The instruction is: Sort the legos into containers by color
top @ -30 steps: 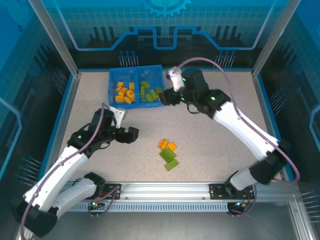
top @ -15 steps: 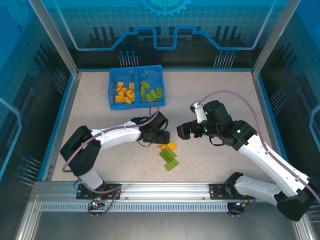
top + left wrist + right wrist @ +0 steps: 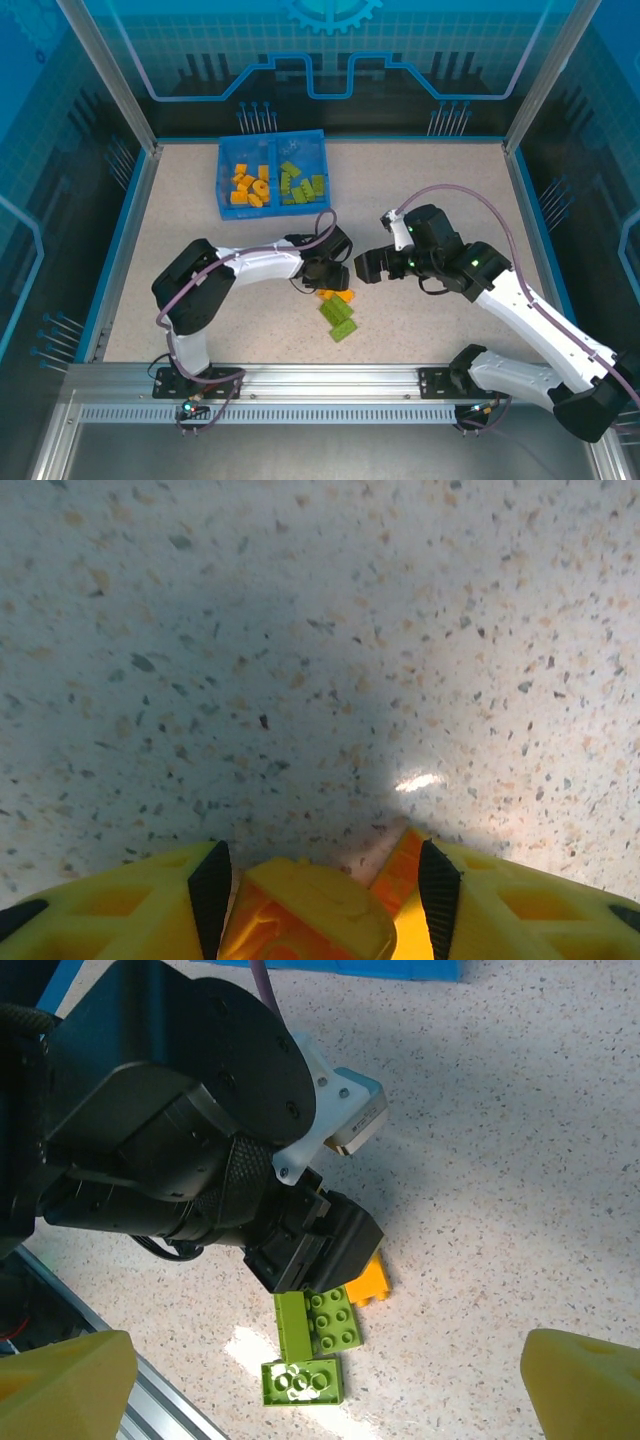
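We see the left gripper [image 3: 332, 281] newly at the desk's [image 3: 200, 240] central pile [image 3: 340, 320], fingers [image 3: 130, 910] narrowed to pinch an orange lego [image 3: 310, 920] for sorting next, while the right gripper [image 3: 365, 266], back from the tray [image 3: 222, 185] at eleven o'clock, waits, fingers spread.

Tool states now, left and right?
Left tool: part open around an orange lego.
Right tool: open, holding nothing.

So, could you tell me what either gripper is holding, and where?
The left gripper holds nothing yet, its fingers astride an orange lego; the right gripper holds nothing.
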You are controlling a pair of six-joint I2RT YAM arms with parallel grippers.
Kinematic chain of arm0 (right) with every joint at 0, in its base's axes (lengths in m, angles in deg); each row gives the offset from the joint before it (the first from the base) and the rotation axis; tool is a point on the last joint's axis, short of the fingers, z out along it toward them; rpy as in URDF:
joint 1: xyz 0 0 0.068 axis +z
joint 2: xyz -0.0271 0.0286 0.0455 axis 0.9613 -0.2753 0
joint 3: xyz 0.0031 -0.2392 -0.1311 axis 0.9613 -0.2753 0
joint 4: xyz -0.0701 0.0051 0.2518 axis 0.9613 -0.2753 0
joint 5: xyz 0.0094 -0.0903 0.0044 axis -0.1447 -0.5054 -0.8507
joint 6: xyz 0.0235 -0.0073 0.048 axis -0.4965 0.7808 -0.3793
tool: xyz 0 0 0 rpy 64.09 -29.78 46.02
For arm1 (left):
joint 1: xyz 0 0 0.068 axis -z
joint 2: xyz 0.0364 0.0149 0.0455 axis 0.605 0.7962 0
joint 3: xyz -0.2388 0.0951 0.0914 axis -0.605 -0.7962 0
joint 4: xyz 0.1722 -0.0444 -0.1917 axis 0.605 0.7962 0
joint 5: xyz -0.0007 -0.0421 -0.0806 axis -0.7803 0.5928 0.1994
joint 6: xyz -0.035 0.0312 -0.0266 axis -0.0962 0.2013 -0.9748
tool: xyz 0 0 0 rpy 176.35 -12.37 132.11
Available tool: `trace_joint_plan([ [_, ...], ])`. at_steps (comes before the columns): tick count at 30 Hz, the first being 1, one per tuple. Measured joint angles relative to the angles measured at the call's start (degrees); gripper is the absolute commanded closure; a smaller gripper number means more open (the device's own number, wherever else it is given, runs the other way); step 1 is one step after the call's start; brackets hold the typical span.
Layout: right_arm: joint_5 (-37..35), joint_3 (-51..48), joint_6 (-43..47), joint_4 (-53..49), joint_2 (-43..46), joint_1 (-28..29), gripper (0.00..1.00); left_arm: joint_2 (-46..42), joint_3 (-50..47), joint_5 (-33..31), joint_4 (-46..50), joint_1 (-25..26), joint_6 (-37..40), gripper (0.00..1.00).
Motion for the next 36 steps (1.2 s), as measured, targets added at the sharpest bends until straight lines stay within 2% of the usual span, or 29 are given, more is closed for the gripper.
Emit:
trace_joint_plan([
  [10,0.87,-1.36,-1.16,0.13,0.0,0.0,0.0,-0.79,-2.14,-5.05,1.38,2.27,-0.2,0.44],
  [17,1.62,-1.86,-2.05,0.22,0.0,0.0,0.0,-4.28,-6.49,-5.64,1.75,2.58,-1.22,0.52],
  [28,3.13,-5.01,-2.6,1.29,-1.03,0.0,0.0,-9.6,-10.27,-8.28,1.42,2.58,-4.22,0.7],
  [32,4.02,-6.01,-3.32,2.38,-1.29,0.02,0.0,-13.66,-10.21,-11.67,2.12,2.1,-4.2,0.72],
  [36,4.26,-6.03,-3.54,3.52,-1.33,0.02,0.0,-18.12,-9.51,-14.64,3.85,-1.36,-3.56,0.72],
])
